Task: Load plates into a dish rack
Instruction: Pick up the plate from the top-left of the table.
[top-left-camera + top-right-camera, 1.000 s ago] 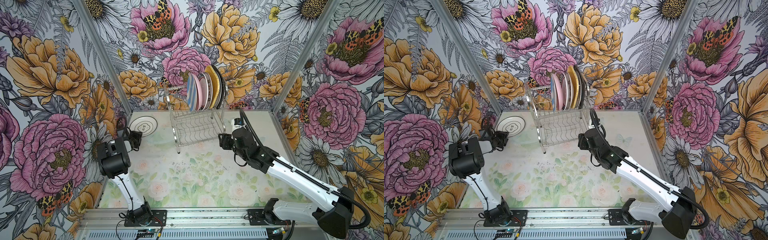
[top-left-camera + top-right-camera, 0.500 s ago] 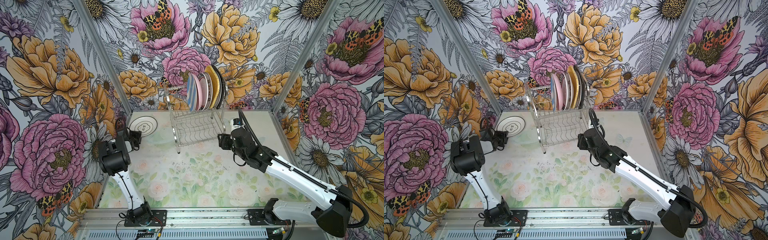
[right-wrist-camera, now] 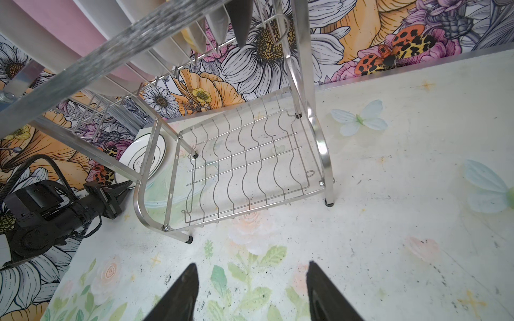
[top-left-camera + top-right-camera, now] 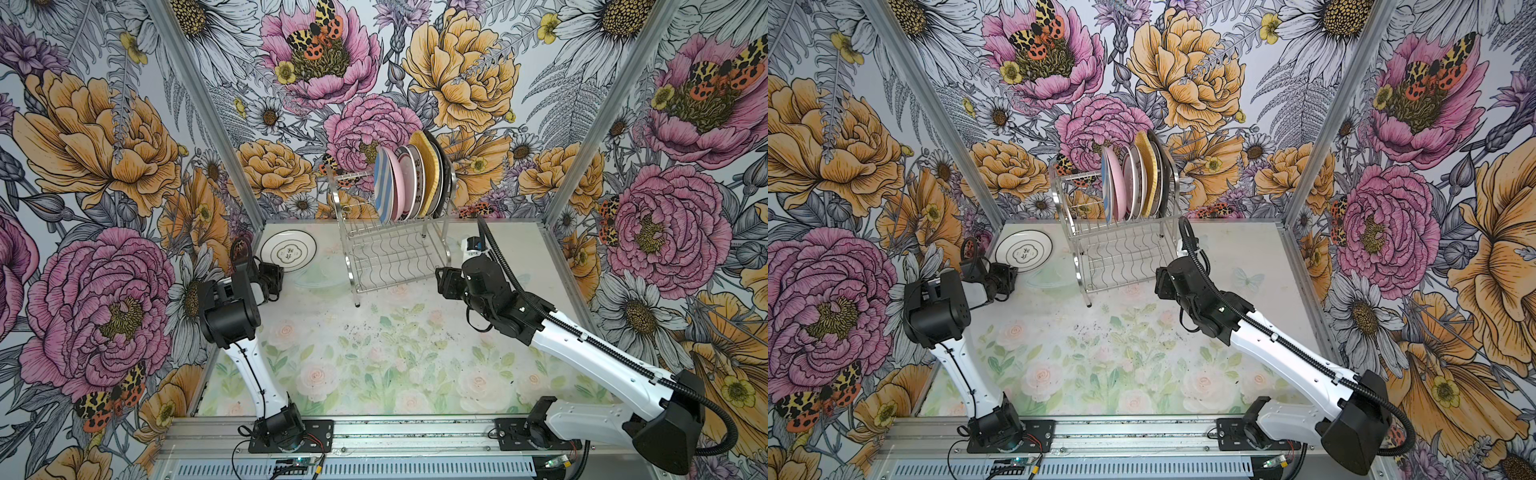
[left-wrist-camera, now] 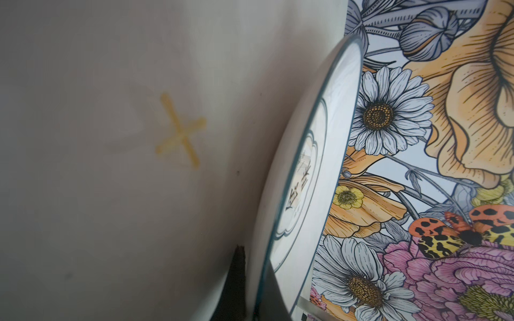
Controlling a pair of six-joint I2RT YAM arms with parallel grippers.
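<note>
**White plate pinched at the rim**

Flowered walls (image 4: 104,145) all round, and a pale floral tabletop (image 4: 374,365). The dish rack (image 4: 395,257) carries upright plates (image 4: 409,183) in its upper tier: striped, pink, white, yellow, black. In the far left corner, the left gripper (image 4: 276,272) clamps the white plate (image 4: 288,250). The right gripper (image 3: 251,266) hangs spread before the rack.

The white plate (image 4: 304,244) bears 2 dark brush-style characters (image 4: 287,252) inside its central medallion. They are small in both top views and steeply slanted in the left wrist view, so they cannot be read. No other lettering is legible.
</note>
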